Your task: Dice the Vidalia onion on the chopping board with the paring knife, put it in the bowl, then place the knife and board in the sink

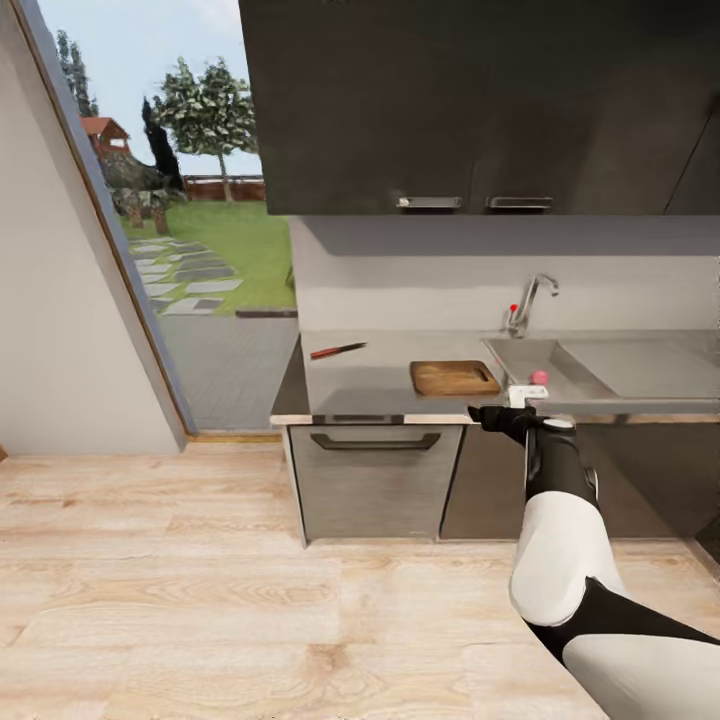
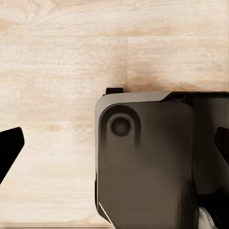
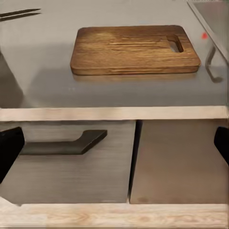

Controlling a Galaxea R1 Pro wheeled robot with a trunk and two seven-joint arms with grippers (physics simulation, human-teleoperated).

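Observation:
The brown chopping board (image 1: 455,377) (image 3: 133,50) lies on the grey countertop (image 1: 365,380) just left of the steel sink (image 1: 533,356) with its chrome tap (image 1: 527,300). Further left lies the paring knife (image 1: 338,350) (image 3: 19,13). My right gripper (image 1: 492,415) (image 3: 114,148) is open and empty, level with the counter's front edge and below the board's right end. In the left wrist view my left gripper (image 2: 114,148) hangs open over the wooden floor beside my dark base (image 2: 148,162). The onion, a small pinkish-red round thing (image 1: 539,377), sits in the sink. The bowl is out of view.
Dark wall cabinets (image 1: 450,100) hang above the counter. Below it are a drawer front with a dark handle (image 1: 375,441) (image 3: 67,143) and cabinet doors. A tall glass opening (image 1: 190,230) to the garden is on the left. Light wood floor (image 1: 250,600) lies before the counter.

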